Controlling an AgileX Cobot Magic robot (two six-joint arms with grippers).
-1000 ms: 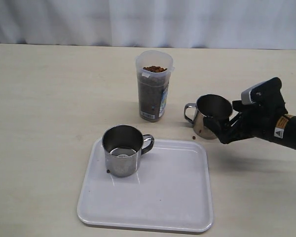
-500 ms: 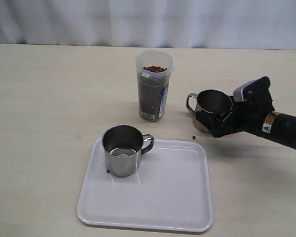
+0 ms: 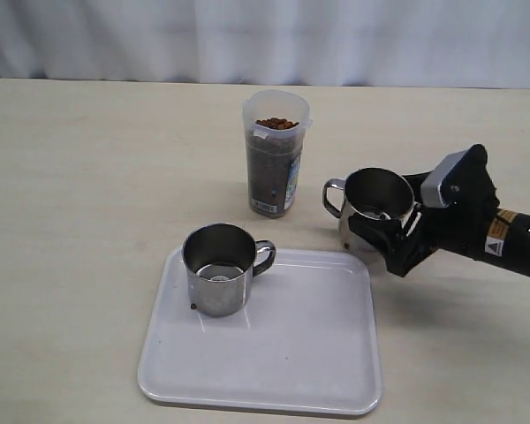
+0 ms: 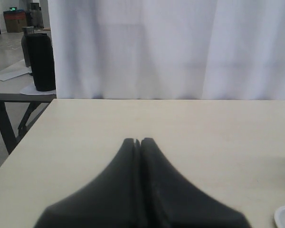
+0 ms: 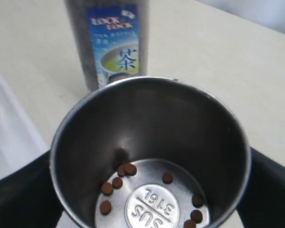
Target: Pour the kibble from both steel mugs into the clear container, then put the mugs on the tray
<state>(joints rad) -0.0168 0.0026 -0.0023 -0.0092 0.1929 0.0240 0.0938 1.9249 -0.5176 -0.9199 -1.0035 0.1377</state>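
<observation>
Our right jaws grip the right mug [image 3: 375, 208] by its walls, just beyond the far right corner of the tray [image 3: 309, 344]. We cannot tell whether it rests on the tabletop [image 3: 88, 177]. A few pieces of kibble [image 5: 116, 183] lie on its bottom. The left mug [image 3: 219, 269] stands upright on the tray's far left part. The clear container [image 3: 275, 163], nearly full of kibble, stands beyond the tray. Our left jaws are closed on nothing.

Your right end effector [image 3: 391, 219] clamps second steel mug [image 3: 371, 199] near tray [image 3: 309, 344] far-right corner. On tray, first steel mug [image 3: 217, 269] upright, handle right. Behind tray, clear container [image 3: 276, 163] stands on desk [image 3: 88, 177], kibble [image 3: 276, 124] near brim.
</observation>
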